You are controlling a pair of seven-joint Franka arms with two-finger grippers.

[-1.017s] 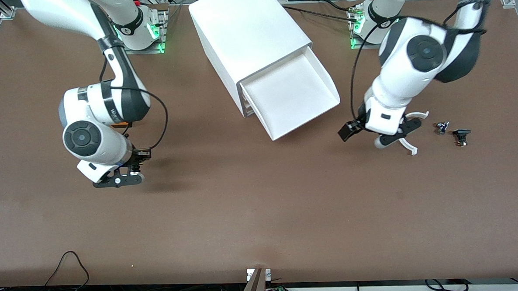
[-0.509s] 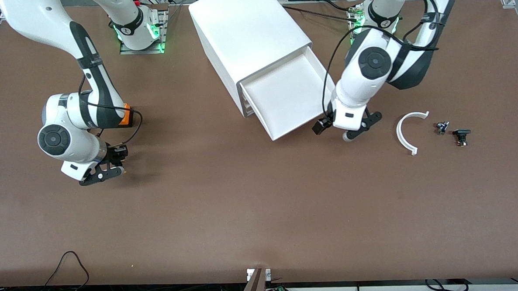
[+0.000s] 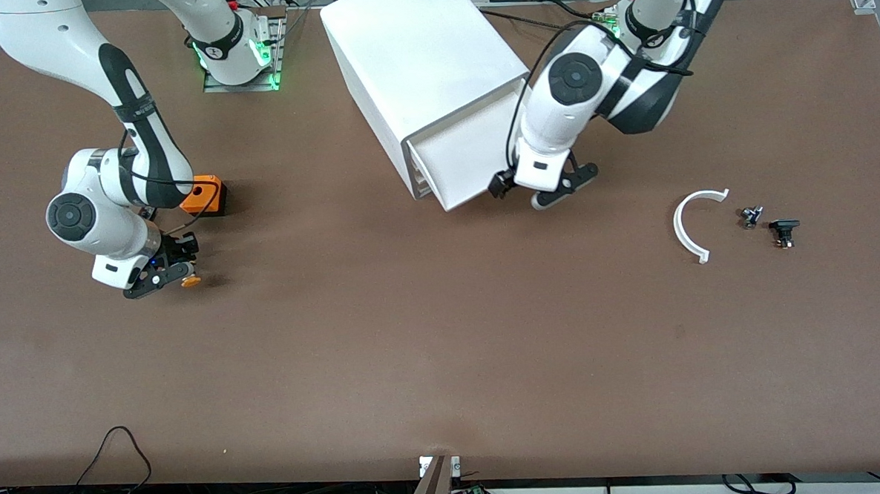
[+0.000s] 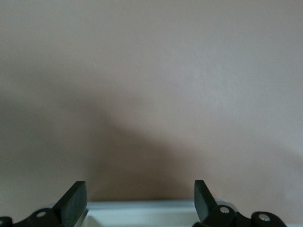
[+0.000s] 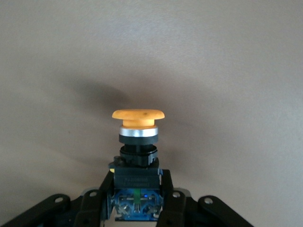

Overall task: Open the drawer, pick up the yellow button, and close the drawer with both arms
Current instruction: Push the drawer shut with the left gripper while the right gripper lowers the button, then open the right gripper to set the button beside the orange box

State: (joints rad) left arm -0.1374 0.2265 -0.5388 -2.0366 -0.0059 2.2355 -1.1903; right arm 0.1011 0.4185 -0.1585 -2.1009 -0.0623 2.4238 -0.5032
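Note:
The white cabinet [image 3: 417,55] stands at the back middle of the table. Its uppermost drawer [image 3: 458,157] sticks out part way. My left gripper [image 3: 553,196] is at the drawer's front rim, open; in the left wrist view [image 4: 140,201] the white rim [image 4: 142,210] lies between the spread fingers. My right gripper [image 3: 163,275] is low over the table toward the right arm's end, shut on the button [image 3: 187,282]. In the right wrist view the gripper [image 5: 137,187] clamps the button's dark blue body, with the orange cap [image 5: 138,115] sticking out past the fingertips.
An orange cube with a hole [image 3: 204,194] sits on the table beside the right arm's wrist. A white curved piece [image 3: 688,225] and two small dark parts [image 3: 750,216] [image 3: 783,230] lie toward the left arm's end.
My left gripper moved from the white curved piece to the drawer's front, and the drawer slid part way into the cabinet. My right gripper carried the button toward the right arm's end.

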